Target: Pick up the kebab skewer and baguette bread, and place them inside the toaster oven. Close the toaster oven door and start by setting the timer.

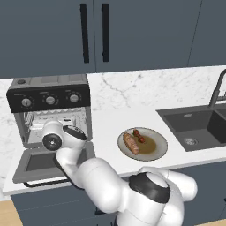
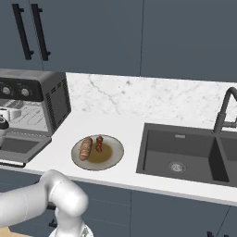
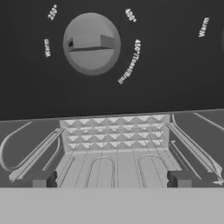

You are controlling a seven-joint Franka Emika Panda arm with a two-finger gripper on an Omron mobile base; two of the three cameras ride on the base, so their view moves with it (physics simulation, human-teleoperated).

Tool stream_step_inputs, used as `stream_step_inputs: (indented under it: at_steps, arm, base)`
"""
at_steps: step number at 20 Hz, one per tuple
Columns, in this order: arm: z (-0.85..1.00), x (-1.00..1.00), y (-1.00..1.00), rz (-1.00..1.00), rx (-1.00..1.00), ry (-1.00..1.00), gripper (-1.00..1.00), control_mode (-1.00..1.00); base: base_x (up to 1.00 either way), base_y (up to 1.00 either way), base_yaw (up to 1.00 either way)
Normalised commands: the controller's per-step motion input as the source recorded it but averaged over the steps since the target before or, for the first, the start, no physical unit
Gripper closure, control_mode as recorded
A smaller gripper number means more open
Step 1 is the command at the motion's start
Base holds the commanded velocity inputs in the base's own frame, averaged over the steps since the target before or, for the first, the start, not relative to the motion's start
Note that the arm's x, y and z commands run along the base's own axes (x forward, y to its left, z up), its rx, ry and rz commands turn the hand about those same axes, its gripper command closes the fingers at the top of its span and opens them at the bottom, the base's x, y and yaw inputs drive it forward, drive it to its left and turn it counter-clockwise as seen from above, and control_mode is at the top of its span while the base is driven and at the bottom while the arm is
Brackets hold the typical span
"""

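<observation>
- Toaster oven [image 1: 49,110]: matt grey metal-look casing; its top panel [image 3: 112,57] is flat black with a smooth grey knob [image 3: 91,43]; wire rack [image 3: 116,148] below the panel is bright metal.
- Surface [image 1: 132,95] beside the toaster oven: plain white, no veining.
- Plate [image 1: 160,145] right of the toaster oven: smooth, glazed.
- Baguette bread [image 1: 130,143]: ridged, rough crust.

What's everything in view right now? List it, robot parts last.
toaster oven: one, grey and black, counter's left end
toaster oven door: one, grey-framed, folded down open
knobs: three, round, black top panel
wire rack: one, inside the oven
plate: one, light grey, counter centre
baguette bread: one, orange-brown, on the plate
kebab skewer: one, red chunks, beside the bread
sink: one, dark, right
faucet: one, black, behind the sink
gripper: one, open, at the oven mouth
</observation>
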Motion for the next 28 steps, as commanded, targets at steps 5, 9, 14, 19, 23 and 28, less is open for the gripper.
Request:
stream_step_inputs:
  at_steps: [5, 9, 14, 19, 23, 28]
  arm:
    - [-0.01, 0.23, -0.01, 0.00, 0.00, 0.00, -1.00, -1.00]
    - [-0.22, 0.23, 0.00, 0.00, 0.00, 0.00, -1.00, -1.00]
    - [-0.19, 0.37, 0.00, 0.00, 0.00, 0.00, -1.00, -1.00]
    - [-0.30, 0.42, 0.00, 0.00, 0.00, 0.00, -1.00, -1.00]
    - [-0.41, 0.34, 0.07, 0.00, -0.01, 0.00, -1.00, -1.00]
    - [-0.13, 0.42, 0.08, 0.00, 0.00, 0.00, -1.00, -1.00]
  base:
    - [0.00, 0.00, 0.00]
    - [0.00, 0.00, 0.00]
    - [0.00, 0.00, 0.00]
    - [0.00, 0.00, 0.00]
    - [0.00, 0.00, 0.00]
    - [0.00, 0.00, 0.00]
